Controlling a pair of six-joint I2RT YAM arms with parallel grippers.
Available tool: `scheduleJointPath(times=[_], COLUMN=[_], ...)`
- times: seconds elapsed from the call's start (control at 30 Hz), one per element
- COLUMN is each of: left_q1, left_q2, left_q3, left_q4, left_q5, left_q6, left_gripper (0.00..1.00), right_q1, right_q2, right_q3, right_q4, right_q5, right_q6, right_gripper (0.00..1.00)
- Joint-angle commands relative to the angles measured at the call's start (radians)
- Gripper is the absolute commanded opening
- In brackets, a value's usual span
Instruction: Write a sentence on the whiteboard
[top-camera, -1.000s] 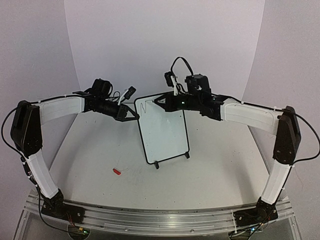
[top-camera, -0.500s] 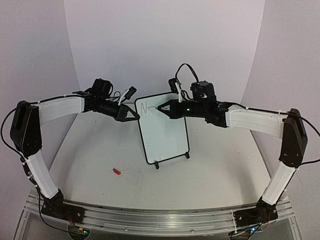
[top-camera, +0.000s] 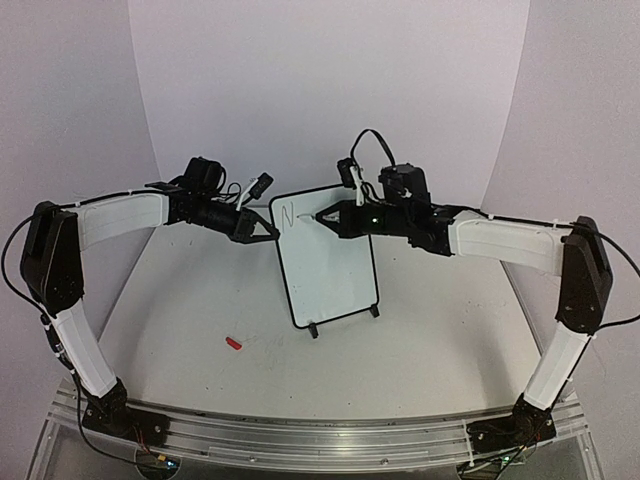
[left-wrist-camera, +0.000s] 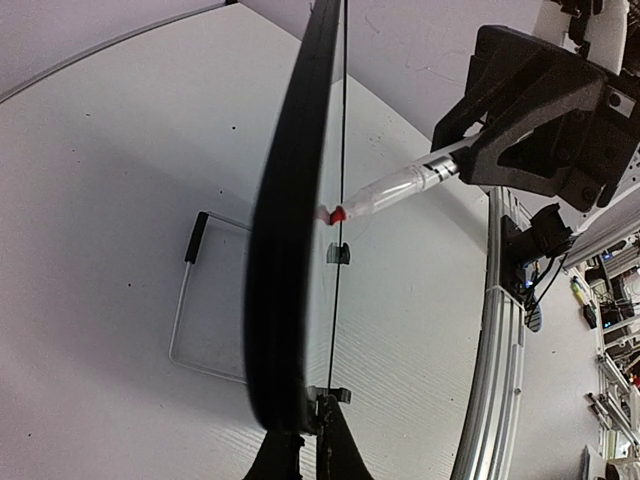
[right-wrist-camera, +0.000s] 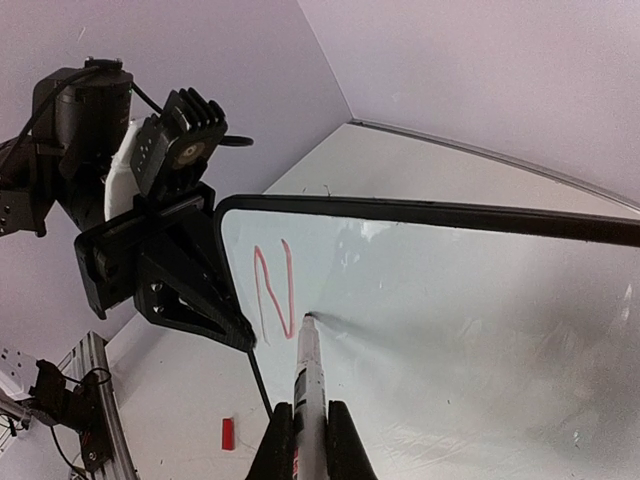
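Observation:
The whiteboard (top-camera: 330, 270) stands upright on its two black feet at the table's middle back. Of the sentence only a letter N (top-camera: 287, 213) shows at its top left; it looks red in the right wrist view (right-wrist-camera: 272, 290). My left gripper (top-camera: 268, 230) is shut on the board's upper left edge, seen edge-on in the left wrist view (left-wrist-camera: 290, 250). My right gripper (top-camera: 345, 214) is shut on a marker (right-wrist-camera: 310, 370), whose tip touches the board just right of the N. The marker also shows in the left wrist view (left-wrist-camera: 395, 188).
A small red marker cap (top-camera: 234, 343) lies on the table left of the board, also in the right wrist view (right-wrist-camera: 228, 433). A thin wire stand (left-wrist-camera: 200, 300) rests behind the board. An aluminium rail (top-camera: 320, 435) runs along the near edge.
A second ago my right gripper covered the board's top edge; it came down and set the marker tip beside the N. It has barely moved in the last half second. The left arm is still.

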Motion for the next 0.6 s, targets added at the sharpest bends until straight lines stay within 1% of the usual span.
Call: scheduleJointPath(times=[0.0, 0.27, 0.57], left_q1=[-0.021, -0.021, -0.021], left_q2=[-0.008, -0.009, -0.011], left_q3=[0.011, 0.012, 0.012], left_q4=[-0.029, -0.031, -0.031], left_q5=[-0.028, -0.029, -0.029], left_q6=[0.043, 0.044, 0.043], left_gripper=[0.00, 0.00, 0.00], right_q1=[-0.004, -0.004, -0.010], right_q2=[0.019, -0.012, -0.046], right_q3=[0.039, 0.008, -0.013], right_q4=[0.037, 0.038, 0.038], right_q5=[0.018, 0.085, 0.126], right_q6=[0.008, 0.016, 0.016], right_gripper=[0.00, 0.00, 0.00])
